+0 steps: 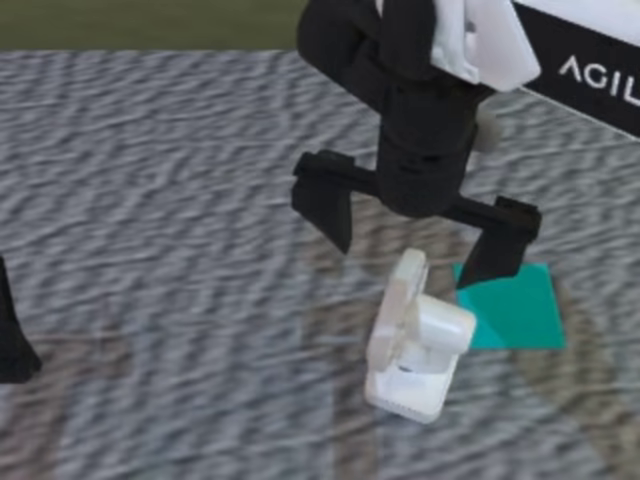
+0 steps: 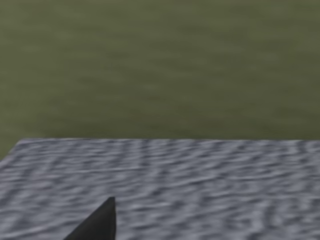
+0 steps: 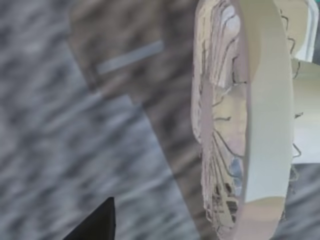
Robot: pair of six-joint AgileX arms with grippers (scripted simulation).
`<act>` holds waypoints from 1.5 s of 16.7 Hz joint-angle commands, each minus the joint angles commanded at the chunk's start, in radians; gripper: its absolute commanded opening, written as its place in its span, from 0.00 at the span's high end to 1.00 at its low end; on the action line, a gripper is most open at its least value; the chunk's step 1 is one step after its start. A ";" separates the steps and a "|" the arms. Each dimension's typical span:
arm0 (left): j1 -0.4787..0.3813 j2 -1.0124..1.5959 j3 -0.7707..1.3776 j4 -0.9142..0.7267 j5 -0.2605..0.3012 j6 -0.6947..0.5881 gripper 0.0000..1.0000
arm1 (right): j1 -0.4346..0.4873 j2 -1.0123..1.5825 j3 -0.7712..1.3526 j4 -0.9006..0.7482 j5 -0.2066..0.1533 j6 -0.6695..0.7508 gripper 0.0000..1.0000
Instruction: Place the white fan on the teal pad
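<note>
Fan [image 1: 415,340] stands on the table [image 1: 150,250] toward the front right, just beside the pad's [image 1: 520,312] left edge, maybe touching it — not on it. Right gripper [image 1: 415,245] hangs above, jaws spread wide, holding nothing. It looks like the approach: next it must drop and close on the fan. Left gripper [image 1: 12,345] sits parked at the left edge.

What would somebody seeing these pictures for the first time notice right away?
Most striking is the right gripper, its black fingers spread wide, hanging above the middle of the table. Just below it stands the white fan, its base mostly on the grey table beside the teal pad, which lies toward the table's right. The left gripper sits idle at the table's left edge.
</note>
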 joint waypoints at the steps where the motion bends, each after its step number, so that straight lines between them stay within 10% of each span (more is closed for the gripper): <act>1: 0.000 0.000 0.000 0.000 0.000 0.000 0.00 | 0.001 0.000 -0.024 0.024 0.000 0.000 0.00; 10: 0.000 0.000 0.000 0.000 0.000 0.000 0.00 | 0.005 0.003 -0.176 0.177 0.000 0.005 0.00; 23: 0.000 0.000 0.000 0.000 0.000 0.000 0.00 | 0.005 0.003 -0.176 0.177 0.000 0.005 0.98; 25: 0.000 0.000 0.000 0.000 0.000 0.000 0.00 | 0.005 0.003 -0.176 0.177 0.000 0.005 1.00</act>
